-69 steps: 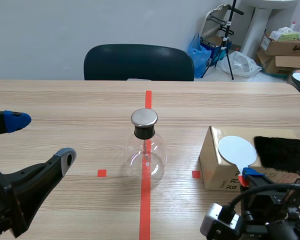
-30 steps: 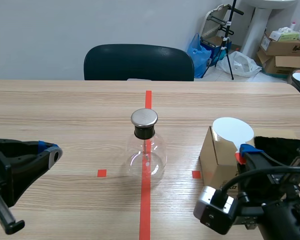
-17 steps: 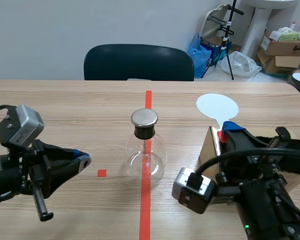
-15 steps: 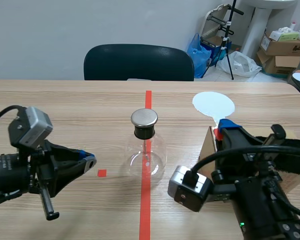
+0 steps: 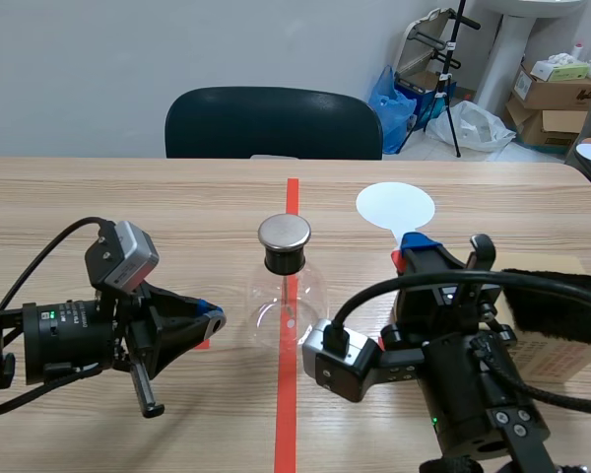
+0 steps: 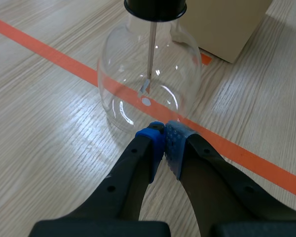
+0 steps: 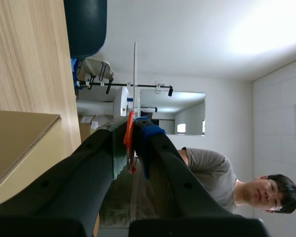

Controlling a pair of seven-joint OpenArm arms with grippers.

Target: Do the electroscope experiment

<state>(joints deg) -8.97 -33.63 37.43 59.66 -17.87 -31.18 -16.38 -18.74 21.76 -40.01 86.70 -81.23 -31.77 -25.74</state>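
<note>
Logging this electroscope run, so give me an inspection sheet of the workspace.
Surface: wooden table, orange-red tape marks.
Job's things: glass electroscope upright on the centre tape line; white disc paddle; black fur cloth on cardboard box.
Clutter: nothing seen.
Grippers: left gripper shut on nothing by the electroscope's base; right gripper shut on the paddle.
Cables: black cables over both arms.
Surroundings: dark chair, boxes, tripod behind.

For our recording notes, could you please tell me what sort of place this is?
Probably an office or lab room doubling as storage: a wooden table with a chair behind it, cardboard boxes piled in the far corner, and a glass flask set out for a demonstration.
</note>
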